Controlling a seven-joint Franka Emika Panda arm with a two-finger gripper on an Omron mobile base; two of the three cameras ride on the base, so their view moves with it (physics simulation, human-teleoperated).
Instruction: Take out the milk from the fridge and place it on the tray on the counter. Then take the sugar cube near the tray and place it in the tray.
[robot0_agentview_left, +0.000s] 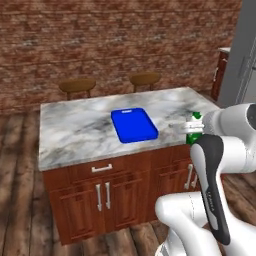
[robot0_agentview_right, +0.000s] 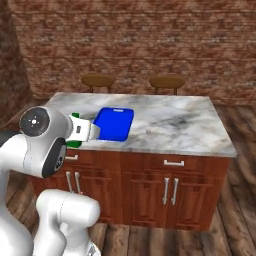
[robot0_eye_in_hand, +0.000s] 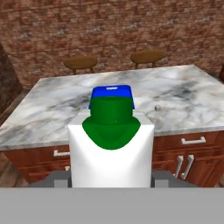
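Brick wall (robot0_agentview_right: 140, 35), plank floor (robot0_agentview_left: 20, 165), seemingly two wooden stools (robot0_eye_in_hand: 81, 62).

Kitchen: marble counter (robot0_agentview_left: 75, 130) on wood cabinets (robot0_agentview_right: 150, 185), stools (robot0_agentview_left: 77, 86), fridge (robot0_agentview_left: 242, 55), brick wall (robot0_agentview_right: 130, 35).

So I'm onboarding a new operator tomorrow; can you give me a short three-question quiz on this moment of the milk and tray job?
1. True or false: the milk already stands on the tray.
2. Multiple choice: where is the sugar cube? A) on the tray; B) on the counter, beside the tray; C) between the gripper's fingers.
3. Fill in: behind the counter stand two wooden ____.

Key:
1. False. The gripper holds the carton near the counter's edge, short of the tray.
2. B. It lies on the marble, apart from the tray.
3. Stools.
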